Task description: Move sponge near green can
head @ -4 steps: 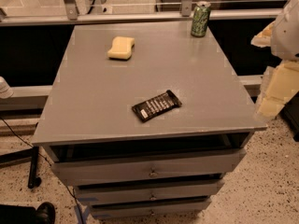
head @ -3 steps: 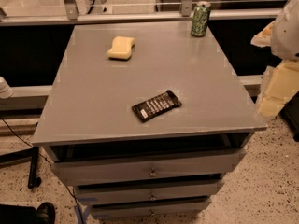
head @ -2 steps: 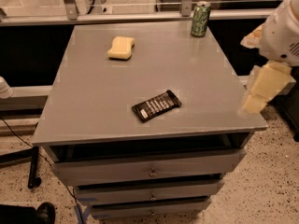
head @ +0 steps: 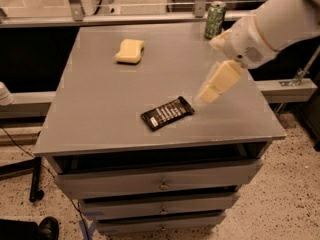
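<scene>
**Now: gripper over right part of table, sponge at rear left, can at rear right**

A grey table [head: 100, 114] w/ a flat top is seen from above and in front. It fills most of the view. Three drawers [head: 160, 176] are stacked under the top, each w/ a small knob at centre. A speckled floor [head: 295, 184] is seen below and to the right.

The white arm [head: 280, 19] is reached in from the upper right corner, slanted down and to the left over the table's right part. The gripper [head: 209, 91] is carried at its end: pale yellow, pointed down-left, held above the top. It is placed just right of the wrapper [head: 167, 113], apart from it. Nothing is seen in its hold. It is fully open, though it is blurred.

The wrapper is black w/ pale print. It is laid flat near the middle of the front half, turned at an angle.

The sponge [head: 130, 51] is laid flat on the rear left part of the top, pale yellow, w/ rounded corners. It is well apart from the gripper and untouched.

The can [head: 215, 20] is stood upright at the rear edge, right of centre: green w/ whitish print and a silver top. It is just behind the arm's wrist in the view. Sponge and can are well apart, w/ bare table top between them.
</scene>
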Robot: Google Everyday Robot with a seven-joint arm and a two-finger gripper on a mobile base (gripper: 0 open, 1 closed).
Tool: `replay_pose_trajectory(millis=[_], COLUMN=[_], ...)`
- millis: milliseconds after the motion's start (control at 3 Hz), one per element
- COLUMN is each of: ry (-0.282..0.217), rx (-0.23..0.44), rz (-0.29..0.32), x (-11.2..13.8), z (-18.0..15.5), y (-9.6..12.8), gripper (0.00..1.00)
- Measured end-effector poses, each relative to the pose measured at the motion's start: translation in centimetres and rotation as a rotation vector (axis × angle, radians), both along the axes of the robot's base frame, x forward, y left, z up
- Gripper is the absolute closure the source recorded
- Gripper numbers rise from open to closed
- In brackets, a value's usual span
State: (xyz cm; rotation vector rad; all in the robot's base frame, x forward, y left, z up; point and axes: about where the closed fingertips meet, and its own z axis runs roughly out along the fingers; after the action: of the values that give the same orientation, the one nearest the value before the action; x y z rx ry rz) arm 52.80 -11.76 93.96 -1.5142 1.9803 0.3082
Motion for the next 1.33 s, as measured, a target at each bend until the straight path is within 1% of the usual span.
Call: replay_pose_trajectory(millis=[333, 667, 1000, 1333], ry=[-0.054, -0.081, -0.081, -0.099], rx=[0.146, 0.161, 0.161, 0.196], rz=[0.013, -0.001, -0.001, -0.036], x=[3.7, 4.4, 4.4, 5.4], z=[-0.9, -0.4, -0.4, -1.1], y=[4.1, 4.5, 4.5, 4.9], gripper=[0.0, 0.0, 0.0, 0.0])
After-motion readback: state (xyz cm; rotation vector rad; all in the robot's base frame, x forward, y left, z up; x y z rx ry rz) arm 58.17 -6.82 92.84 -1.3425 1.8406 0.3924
